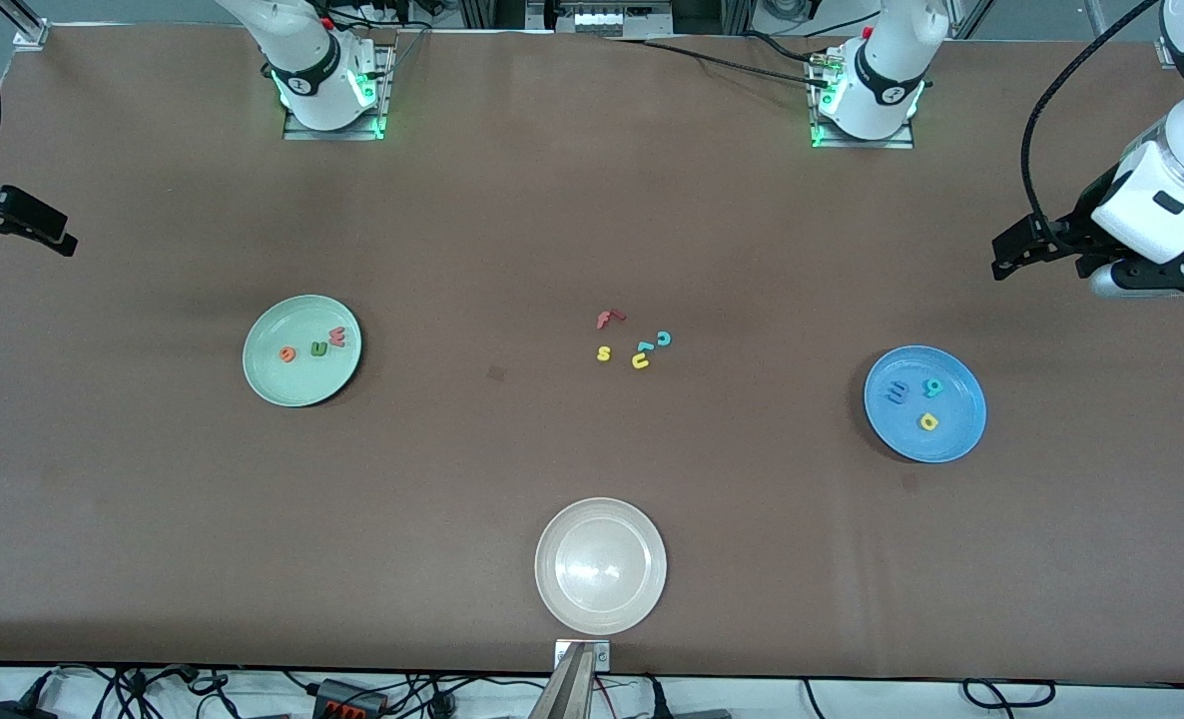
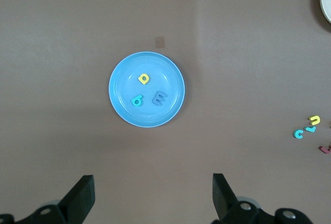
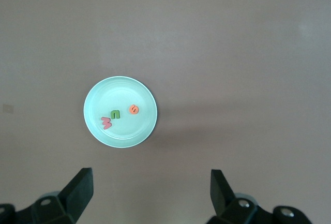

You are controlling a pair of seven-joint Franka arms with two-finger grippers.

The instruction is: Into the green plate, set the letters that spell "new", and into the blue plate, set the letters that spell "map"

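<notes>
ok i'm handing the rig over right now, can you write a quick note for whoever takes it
Left gripper: open, empty, up over the left arm's end of the table.
Right gripper: open, empty, up over the right arm's end.
Green plate holds the orange e, olive n and red w.
Blue plate holds the blue m, teal p and yellow a.
Done: both words sorted.
Left: nothing; spare letters lie mid-table, beige plate bare.

Brown matte table fills the view, lit evenly from above with soft shadows. Black cables and a power strip run along a pale floor strip at its near edge. Metal framing at the top edge.
</notes>
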